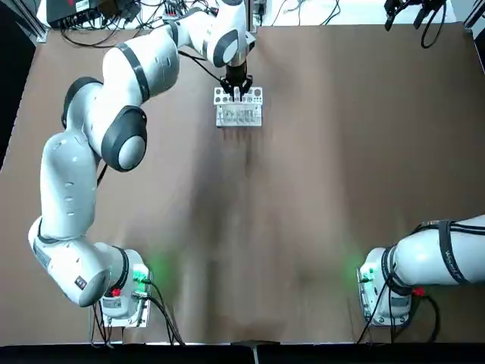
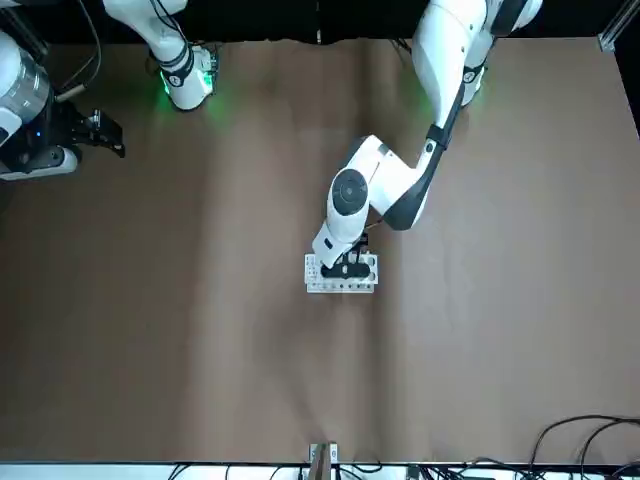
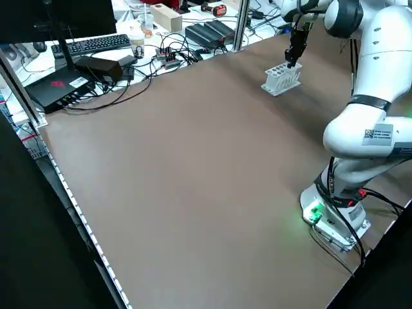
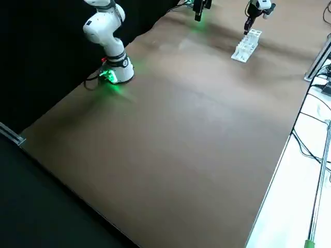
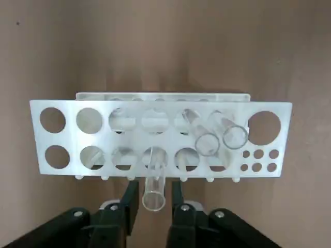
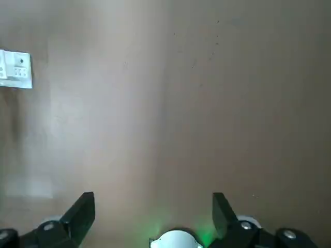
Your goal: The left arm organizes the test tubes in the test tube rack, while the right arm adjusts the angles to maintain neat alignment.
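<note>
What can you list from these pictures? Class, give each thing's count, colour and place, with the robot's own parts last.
Table: one, brown, under everything.
Rack: one, white, far middle of the table.
Tubes: at least three, clear; two leaning in the rack, one between the left gripper's fingers at a hole.
Keyboard: one, black, on the bench beyond the table.
Cables: several, black, on that bench.
Left gripper: one, black, over the rack, partly open around a tube.
Right gripper: one, black, open, parked off to the robot's right above bare table.
</note>
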